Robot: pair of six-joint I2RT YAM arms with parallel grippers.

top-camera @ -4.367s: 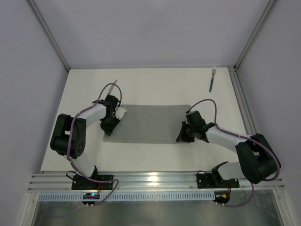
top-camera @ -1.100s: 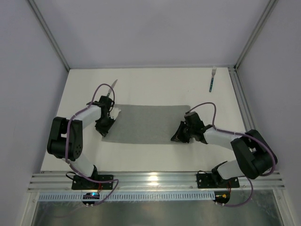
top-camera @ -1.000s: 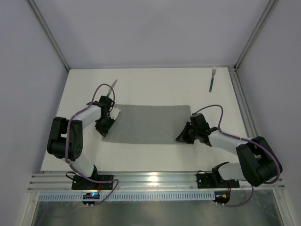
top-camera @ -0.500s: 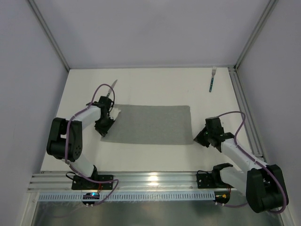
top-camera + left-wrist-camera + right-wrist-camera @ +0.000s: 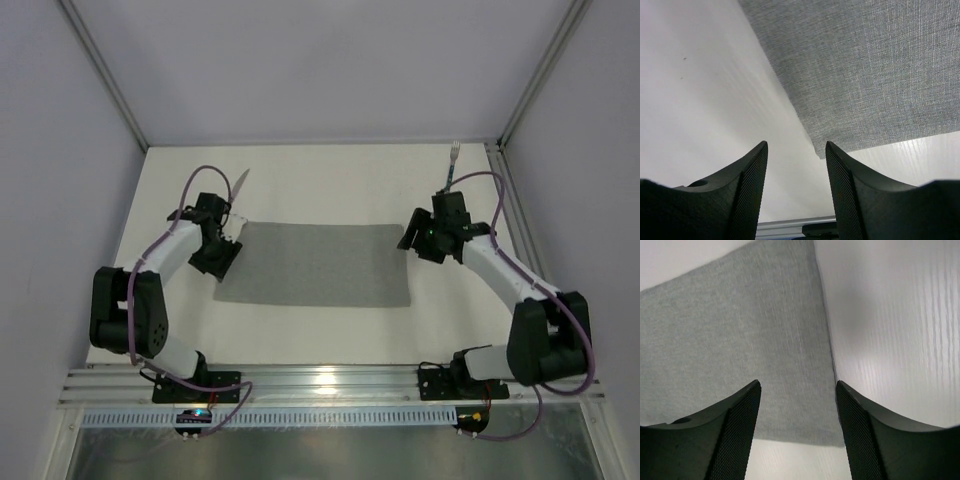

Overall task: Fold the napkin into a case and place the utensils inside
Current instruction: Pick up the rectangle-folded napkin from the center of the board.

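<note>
**Right fingers**: mine, spread wide and gripping nothing. They hang over the right edge of the napkin. They do not touch the cloth.

**Left fingers**: mine, parted less widely than the right pair, and empty. They sit just beside the napkin's left edge, with its near left corner showing past the gap between them.

**Counter**: white, with faint grain and patches of glare. Pale grey walls stand on three sides, and a metal rail runs along the near edge.

**Napkin**: a light grey weave, lying as one wide flat rectangle at mid-counter between my two arms.

**Fork**: at the far right corner, apart from the napkin. My right arm's cable crosses its handle.

**Knife**: at the far left. Most of the blade is clear, and the rest lies behind my left arm.
</note>
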